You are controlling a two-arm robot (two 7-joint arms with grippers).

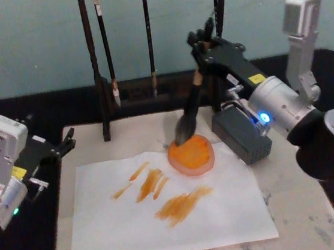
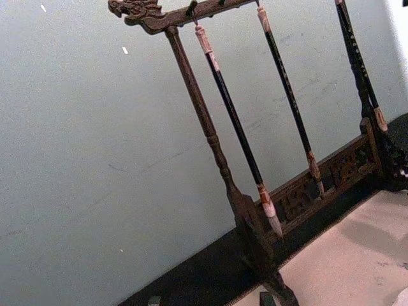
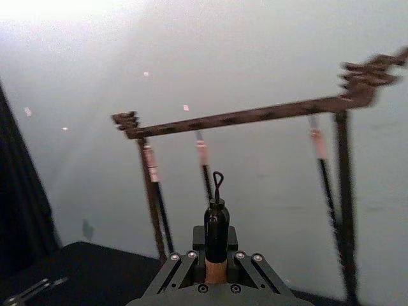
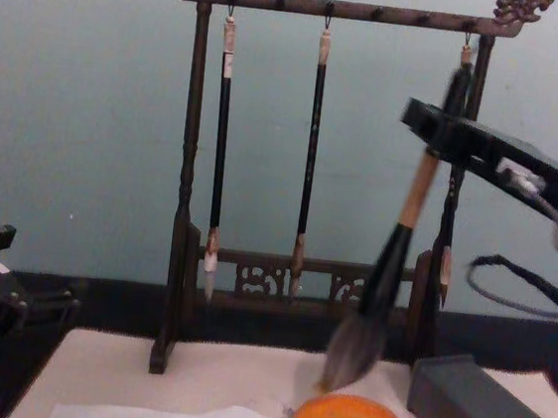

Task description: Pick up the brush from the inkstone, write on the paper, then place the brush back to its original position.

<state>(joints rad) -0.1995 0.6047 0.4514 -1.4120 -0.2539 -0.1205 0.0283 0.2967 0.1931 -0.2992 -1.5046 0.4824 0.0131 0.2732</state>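
- While the black right tool [image 1: 204, 41] is clamped on the upper tan handle of the large wooden calligraphy brush [image 1: 190, 107], the brush leans with its black end cap towards the robot's right.
- Its bushy grey-brown hair sits at the far rim of the small round orange inkstone [image 1: 190, 156]; whether the two touch cannot be told.
- That dish overlaps the far edge of the thin white wrinkled paper [image 1: 166, 227], which carries several orange strokes.
- A grey rectangular block [image 1: 240, 136] stands just right of the dish.
- Behind, a dark carved wooden rack [image 4: 183, 189] holds three thin hanging brushes.
- At the worktop's left edge hovers the left tool [image 1: 66, 141]; it is open.
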